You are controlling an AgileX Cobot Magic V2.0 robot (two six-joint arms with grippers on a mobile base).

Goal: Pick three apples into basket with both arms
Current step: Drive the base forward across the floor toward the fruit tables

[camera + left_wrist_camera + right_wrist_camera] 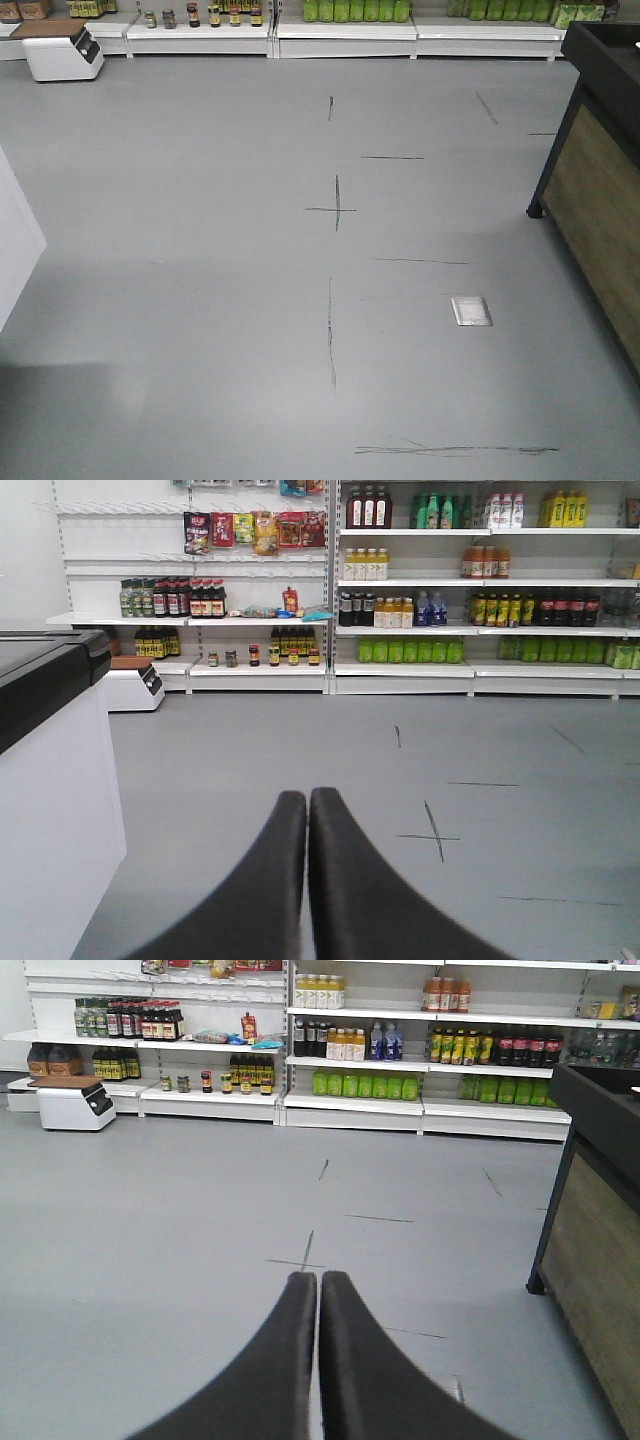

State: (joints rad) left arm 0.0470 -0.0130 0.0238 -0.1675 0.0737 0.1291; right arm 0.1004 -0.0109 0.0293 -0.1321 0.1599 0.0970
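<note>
No apples and no basket show in any view. My left gripper is shut, its two black fingers pressed together with nothing between them, pointing across the grey floor toward the shelves. My right gripper is likewise shut and empty, held above the floor and facing the same shelves. Neither arm appears in the front-facing view.
Grey floor with black pen marks and a metal floor plate. A black-topped wooden counter stands at the right, a white cabinet at the left. Stocked shelves line the back wall, with a small white scale at the back left.
</note>
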